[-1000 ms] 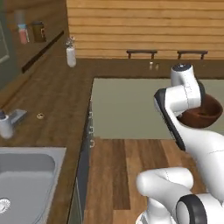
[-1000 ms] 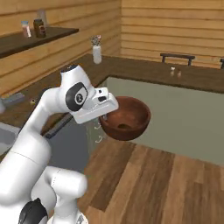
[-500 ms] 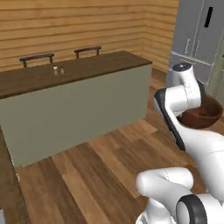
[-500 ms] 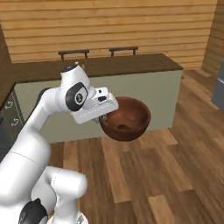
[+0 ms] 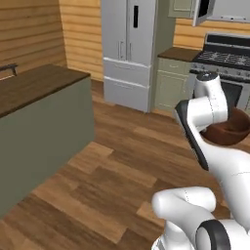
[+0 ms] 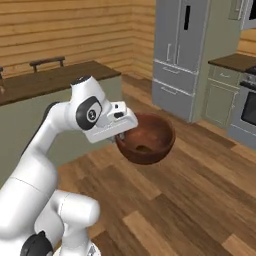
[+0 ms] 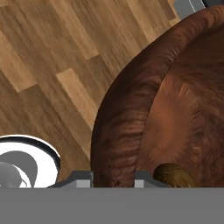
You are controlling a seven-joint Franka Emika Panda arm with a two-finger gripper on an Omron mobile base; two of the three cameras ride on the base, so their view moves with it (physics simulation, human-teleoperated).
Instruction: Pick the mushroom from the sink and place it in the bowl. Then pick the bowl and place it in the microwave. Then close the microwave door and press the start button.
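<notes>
My gripper (image 6: 120,136) is shut on the near rim of the dark reddish-brown bowl (image 6: 147,137) and holds it upright in the air above the wooden floor. In the hand view the gripper (image 7: 113,179) clamps the bowl's wall (image 7: 131,109), one finger on each side of it. The small brownish mushroom (image 7: 174,176) lies inside, at the bottom of the bowl. From the left, the bowl (image 5: 229,129) shows just past my forearm. High on the far wall hangs the light-grey microwave (image 5: 228,10), its door (image 5: 201,10) swung open. The sink is out of view.
A tall grey fridge (image 5: 129,49) stands ahead, with beige cabinets (image 5: 171,83) beside it. The black-topped range (image 5: 224,61) sits under the microwave. A long counter island with a dark wooden top (image 5: 34,88) runs along the left. Wooden floor (image 5: 112,171) lies between.
The whole picture has swung: the base has turned from the counter and island toward the fridge and range. The bowl stays gripped, in the same place relative to the arm.
</notes>
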